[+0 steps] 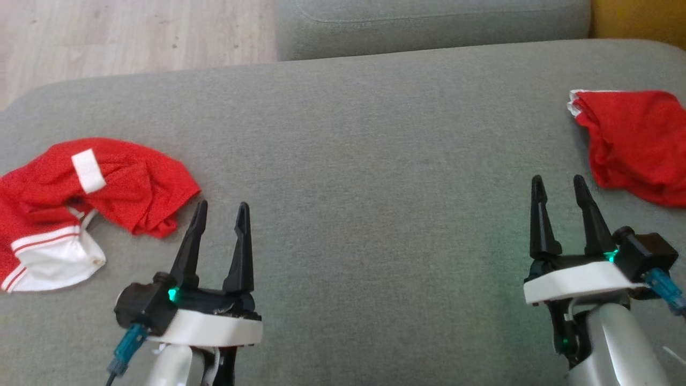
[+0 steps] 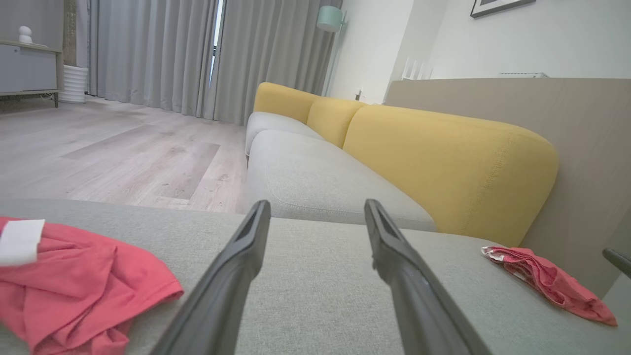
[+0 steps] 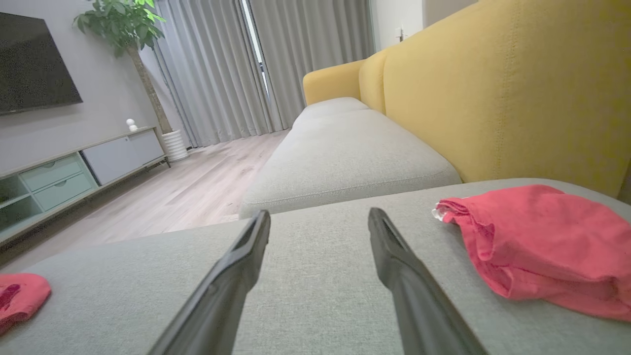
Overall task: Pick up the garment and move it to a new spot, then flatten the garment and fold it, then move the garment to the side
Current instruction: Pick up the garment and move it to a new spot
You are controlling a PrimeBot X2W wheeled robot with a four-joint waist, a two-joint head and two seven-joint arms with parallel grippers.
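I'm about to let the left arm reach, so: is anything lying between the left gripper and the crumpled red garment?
Nothing visible does. The left gripper, jaws open, sits just right of the crumpled red garment, with bare grey cushion between them. The folded red garment lies far off by the right gripper.

Both arms reach forward over the grey cushion. The left gripper sits above its near left part, the right gripper above its near right. Each has its dark fingers spread wide (nothing between them), tips pointing toward the cushion's far edge.
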